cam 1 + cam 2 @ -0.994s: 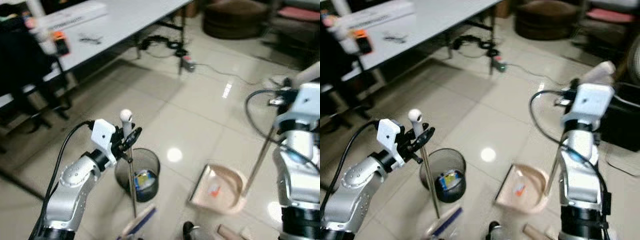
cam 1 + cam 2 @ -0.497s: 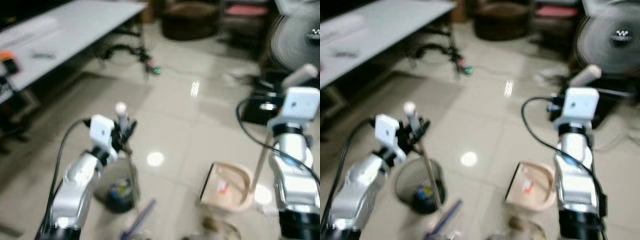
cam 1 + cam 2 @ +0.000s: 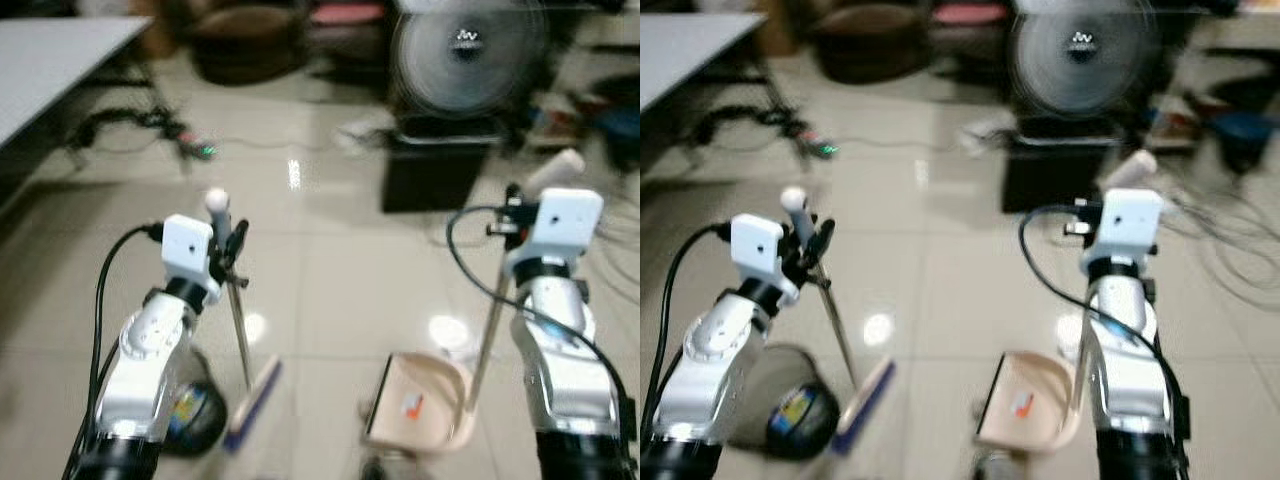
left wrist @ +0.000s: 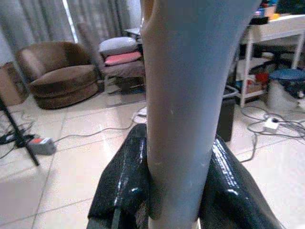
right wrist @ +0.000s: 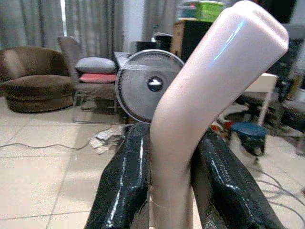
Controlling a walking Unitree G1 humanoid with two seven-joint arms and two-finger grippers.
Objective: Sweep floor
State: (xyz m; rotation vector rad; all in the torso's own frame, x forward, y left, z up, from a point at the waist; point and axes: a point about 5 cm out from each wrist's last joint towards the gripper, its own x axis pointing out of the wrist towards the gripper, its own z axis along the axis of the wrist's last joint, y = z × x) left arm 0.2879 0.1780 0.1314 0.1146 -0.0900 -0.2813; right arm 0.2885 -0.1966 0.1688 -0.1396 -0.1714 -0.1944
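Note:
My left gripper [image 3: 232, 262] is shut on the broom handle [image 4: 183, 109], near its white knob top. The thin shaft slants down to the broom head [image 3: 252, 393], which rests on the floor tiles. My right gripper [image 3: 515, 215] is shut on the dustpan handle [image 5: 190, 124], a pale pink grip. Its long pole runs down to the beige dustpan [image 3: 418, 405] standing on the floor, with a small orange scrap [image 3: 410, 404] inside it. The two tools stand side by side in front of me, about a tile apart.
A dark mesh waste bin [image 3: 196, 417] with rubbish inside sits behind my left arm. A floor fan [image 3: 466, 52] on a black box [image 3: 434, 170] stands ahead. Cables [image 3: 1230, 262] trail at the right, a power strip [image 3: 198, 148] and a table edge [image 3: 40, 70] at the left.
The camera has swung to the right: the table slid out to the left and the fan came into view. Both grippers keep their grips; the bin now sits behind the left arm.

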